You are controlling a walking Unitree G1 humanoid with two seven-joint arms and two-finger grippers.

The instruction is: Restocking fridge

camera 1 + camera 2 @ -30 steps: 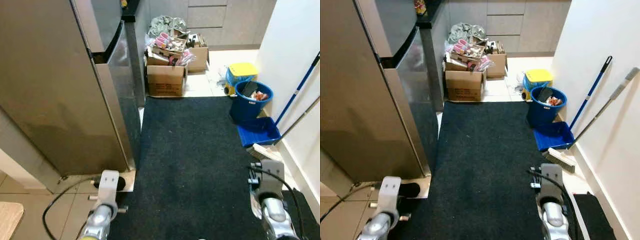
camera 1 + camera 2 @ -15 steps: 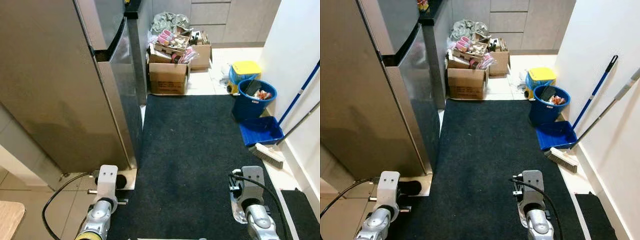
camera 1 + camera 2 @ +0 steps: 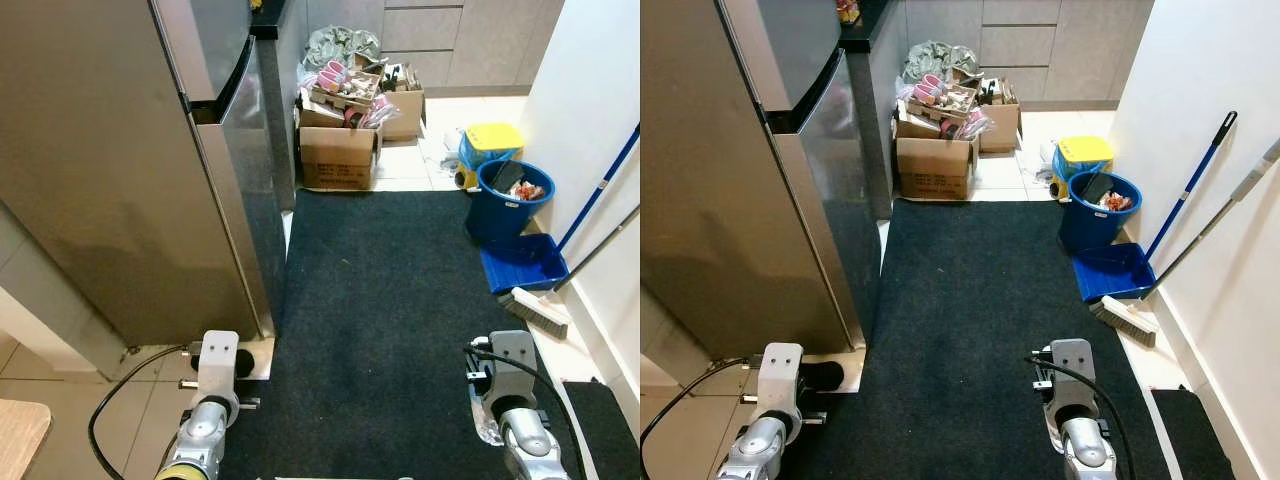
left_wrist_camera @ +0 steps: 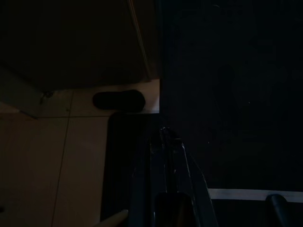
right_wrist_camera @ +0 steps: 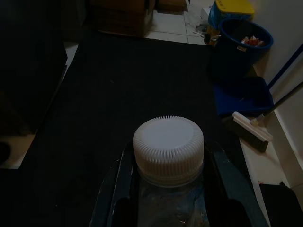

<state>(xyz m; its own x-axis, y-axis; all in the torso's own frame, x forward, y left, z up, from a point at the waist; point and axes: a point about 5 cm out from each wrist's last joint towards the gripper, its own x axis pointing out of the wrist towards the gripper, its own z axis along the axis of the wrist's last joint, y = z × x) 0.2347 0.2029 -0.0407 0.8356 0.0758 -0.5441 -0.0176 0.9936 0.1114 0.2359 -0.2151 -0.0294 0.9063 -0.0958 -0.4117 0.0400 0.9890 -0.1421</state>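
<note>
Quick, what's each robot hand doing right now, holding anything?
Left hand: fingers shut together, holding nothing.
Right hand: shut on a clear bottle with a white ribbed cap.

Both silver arms low at body sides, wrists pointing mostly forward. Left gripper (image 4: 166,142): arm hangs idle, black fingers (image 4: 161,146) pressed together, nothing between them. Right gripper (image 5: 168,189): arm hangs likewise, two black fingers (image 5: 124,182) spread either side of white-capped clear bottle (image 5: 168,153), clamped against it just below cap.
</note>
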